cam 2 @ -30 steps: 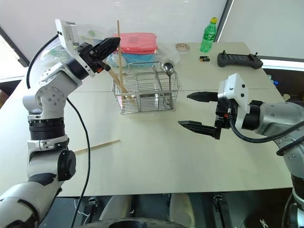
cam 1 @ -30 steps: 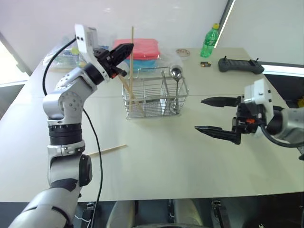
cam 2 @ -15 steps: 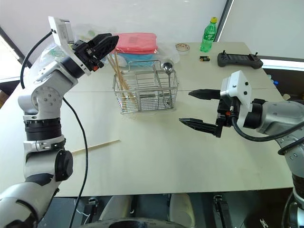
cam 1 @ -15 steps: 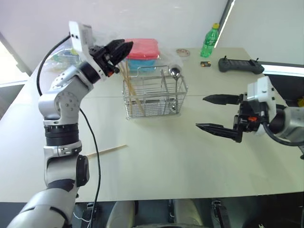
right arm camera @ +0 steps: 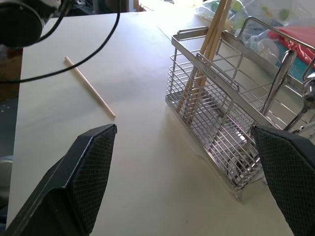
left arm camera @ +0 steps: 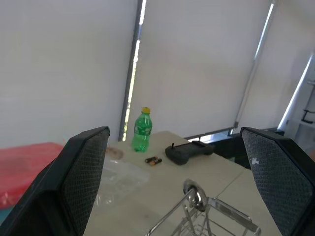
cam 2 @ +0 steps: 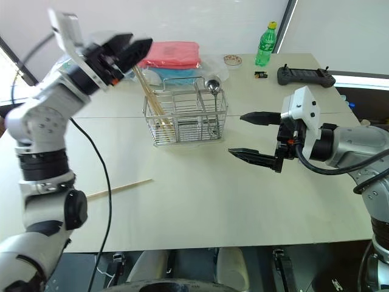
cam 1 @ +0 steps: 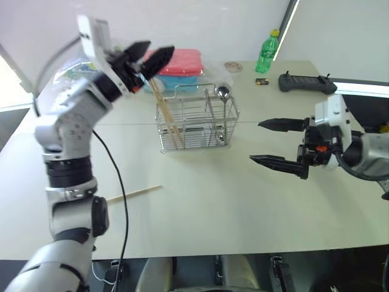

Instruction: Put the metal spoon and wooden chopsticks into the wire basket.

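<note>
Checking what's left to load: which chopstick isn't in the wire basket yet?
The single chopstick lying flat on the table, out in front of the wire basket on the robot's left. The other chopsticks stand leaning in the basket's left end.

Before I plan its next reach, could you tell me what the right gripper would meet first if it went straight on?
Probably the basket: the right gripper points at it across bare table, though depth is hard to judge.
</note>
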